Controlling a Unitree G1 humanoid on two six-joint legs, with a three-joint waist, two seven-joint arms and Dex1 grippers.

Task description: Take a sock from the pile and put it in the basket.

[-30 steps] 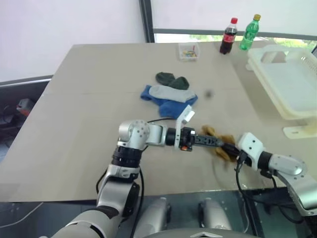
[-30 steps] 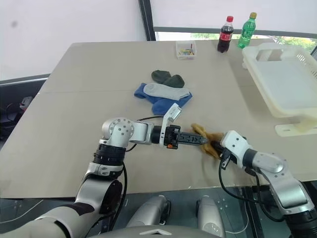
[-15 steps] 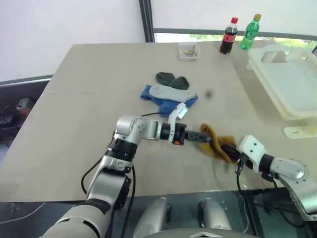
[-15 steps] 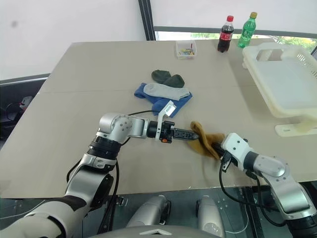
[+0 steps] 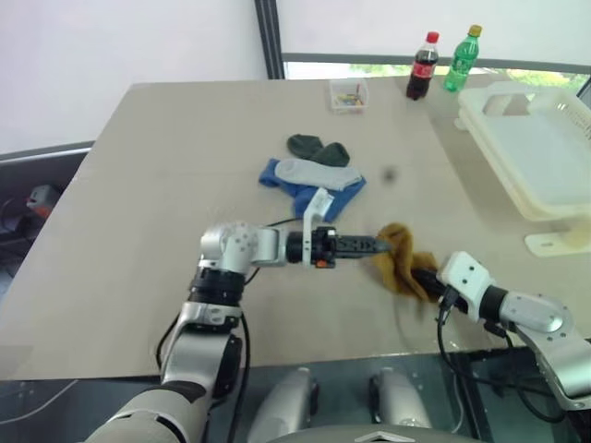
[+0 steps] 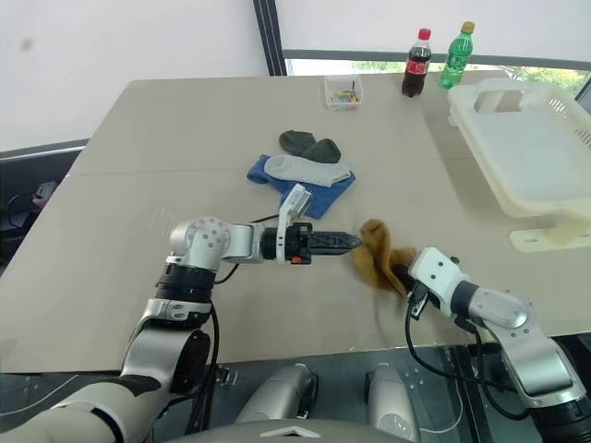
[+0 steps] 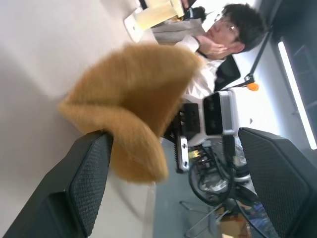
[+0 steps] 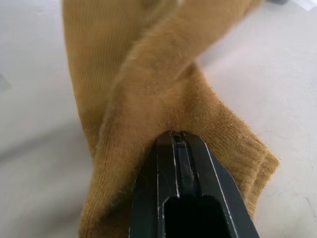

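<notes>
A mustard-yellow sock (image 5: 395, 257) stands bunched up on the table near the front edge, apart from the pile (image 5: 309, 171) of blue, grey and dark green socks further back. My right gripper (image 5: 423, 274) is shut on the sock's lower right end; the right wrist view shows its closed fingers (image 8: 178, 148) pinching the fabric (image 8: 124, 74). My left gripper (image 5: 372, 245) points level to the right, just left of the sock. In the left wrist view its fingers (image 7: 89, 168) stand wide open with the sock (image 7: 133, 84) ahead between them. The cream-white basket (image 5: 517, 175) sits at the far right.
A small clear box (image 5: 350, 94), a cola bottle (image 5: 423, 66) and a green bottle (image 5: 464, 59) stand at the table's back edge. A cream plastic piece (image 5: 554, 242) lies in front of the basket. A person (image 7: 228, 29) sits off to my right.
My left gripper has drawn back to the left, out of the mustard sock. The sock now stands bunched higher. The right gripper has kept its place and hold.
</notes>
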